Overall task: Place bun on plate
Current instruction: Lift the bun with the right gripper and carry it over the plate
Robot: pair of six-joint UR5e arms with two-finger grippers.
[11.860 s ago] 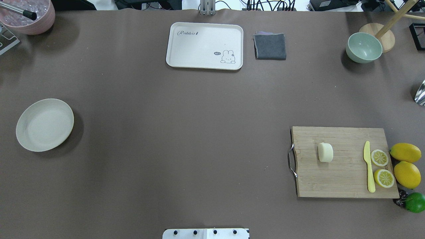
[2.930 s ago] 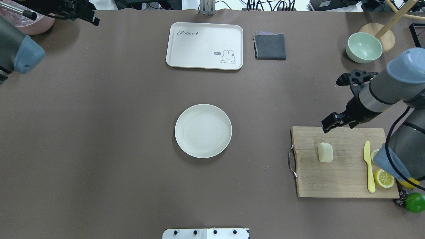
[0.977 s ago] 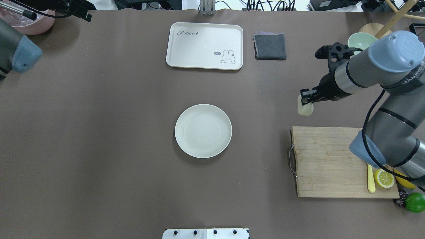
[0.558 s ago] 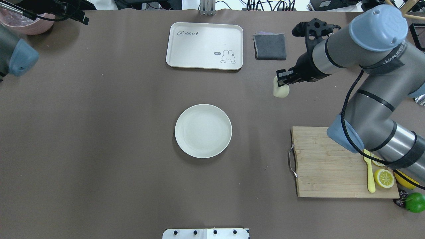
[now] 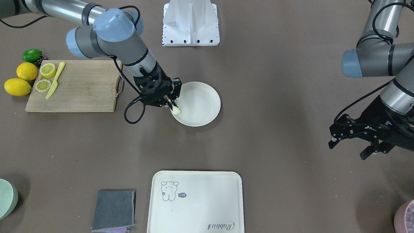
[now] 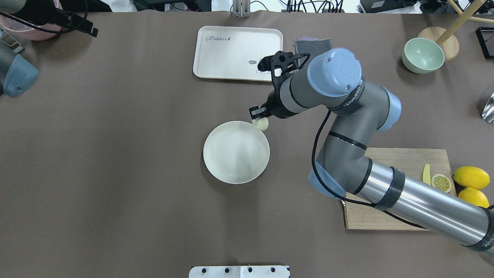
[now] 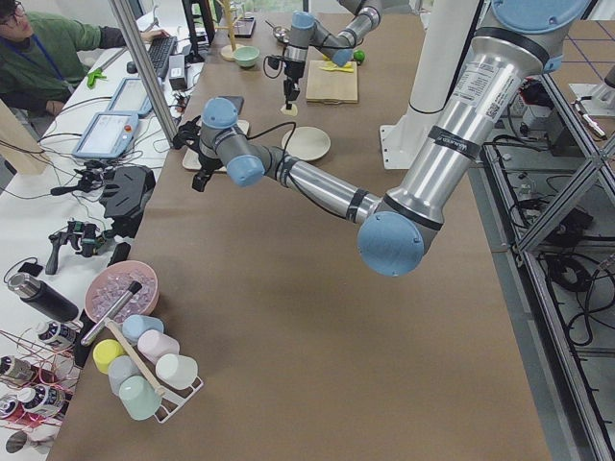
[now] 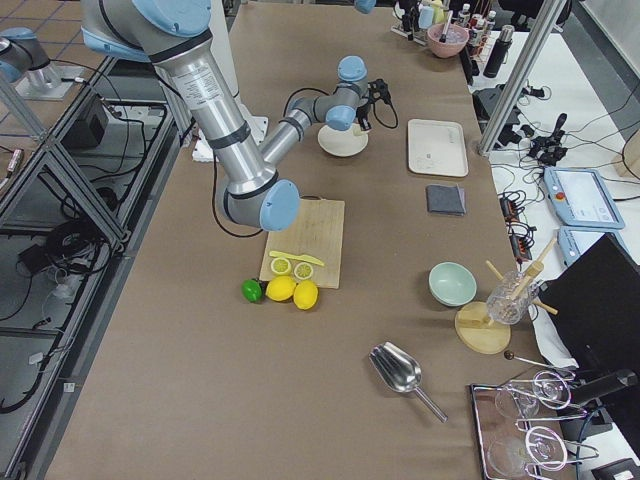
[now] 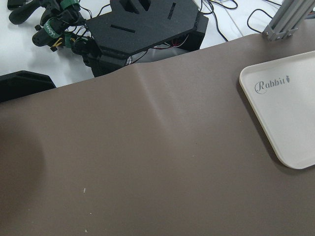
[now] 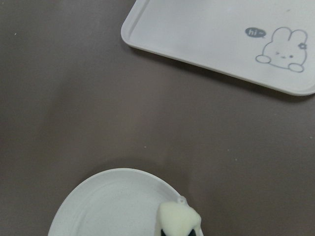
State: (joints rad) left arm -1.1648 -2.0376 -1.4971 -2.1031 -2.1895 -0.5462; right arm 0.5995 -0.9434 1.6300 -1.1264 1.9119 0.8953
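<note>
Pale bun (image 6: 261, 123) hangs over rim of plate (image 6: 231, 166)

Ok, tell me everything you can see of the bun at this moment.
The bun is a small, smooth, pale cream-yellow lump with rounded corners that looks soft. It hangs pinched at its top between the jaws of the right gripper. It is over the rim of the round cream plate, on the side towards the tray. It does not touch the plate.

Bright, even light throughout, soft shadows beside the plate (image 6: 231, 164), views mostly sharp.
</note>
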